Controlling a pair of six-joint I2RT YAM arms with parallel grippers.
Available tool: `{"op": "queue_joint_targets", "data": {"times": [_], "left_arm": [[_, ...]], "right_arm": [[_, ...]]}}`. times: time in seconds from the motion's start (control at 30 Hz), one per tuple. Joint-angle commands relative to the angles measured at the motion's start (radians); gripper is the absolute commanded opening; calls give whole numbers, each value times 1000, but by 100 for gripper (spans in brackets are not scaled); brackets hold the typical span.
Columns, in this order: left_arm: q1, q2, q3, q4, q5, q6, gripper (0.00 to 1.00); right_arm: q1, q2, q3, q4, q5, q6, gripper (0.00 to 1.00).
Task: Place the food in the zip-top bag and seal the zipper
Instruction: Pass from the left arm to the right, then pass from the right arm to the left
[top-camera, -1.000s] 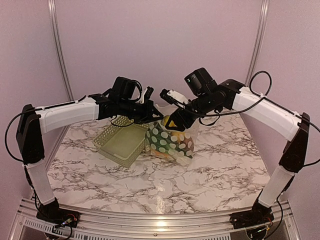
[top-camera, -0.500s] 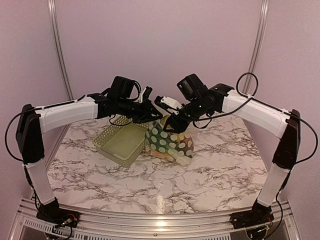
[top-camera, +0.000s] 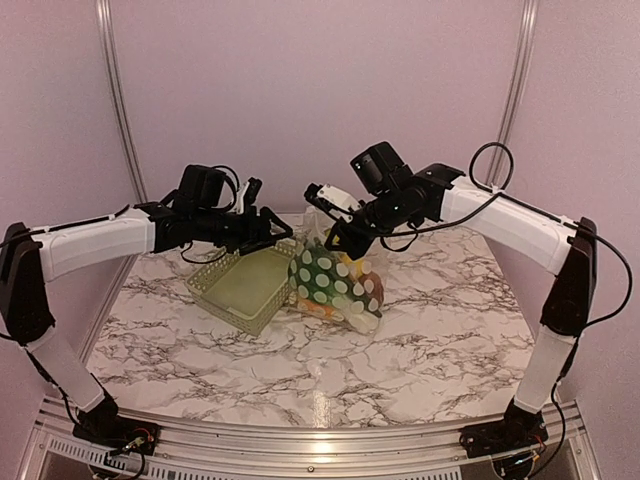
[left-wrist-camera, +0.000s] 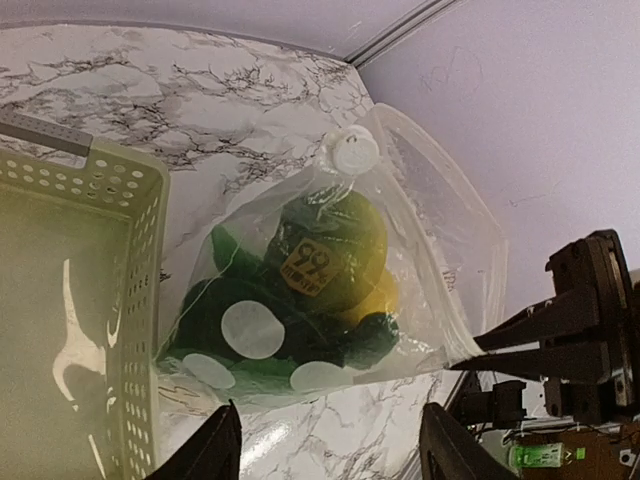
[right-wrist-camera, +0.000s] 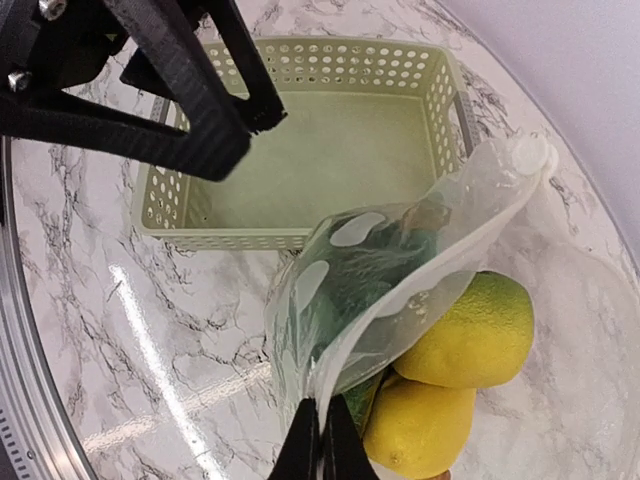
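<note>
From above, the right gripper is pinching the top edge of the polka-dot zip-top bag. The bag is standing in the middle of the marble table, touching the right side of the pale green basket. The left gripper is hovering left of the bag, over the basket's far edge, its jaws apart and holding nothing.

In the left wrist view, the left gripper is showing two spread fingers at the bottom edge. The bag is filling the centre with a dark green vegetable and a yellow fruit inside. At the right edge the right gripper is clamping the bag's corner.

In the right wrist view, the right gripper is squeezing the bag's edge at the bottom centre. Two yellow fruits are lying at lower right, and the basket is sitting at the top. The left gripper is hanging open at upper left.
</note>
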Motion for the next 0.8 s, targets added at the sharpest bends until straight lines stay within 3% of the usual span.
{"op": "queue_joint_targets", "data": {"times": [0.0,0.13,0.23,0.33,0.5,0.77], "left_arm": [[38,-185,-201,228,-86,138,68],[46,-182,-296,387,-61,282,70],[53,-107,-278,469,24,360,73],[76,12,-207,550,155,339,76],[103,207,-47,562,340,250,80],[101,367,-43,1089,572,-139,74]], "right_arm": [[11,-48,43,18,-25,17,2],[12,-98,2,-1,-67,24,2],[12,-139,-51,-5,-97,25,2],[11,-175,-101,-9,-106,22,3],[11,-194,-135,-21,-120,28,3],[11,-197,-128,-48,-125,34,2]]}}
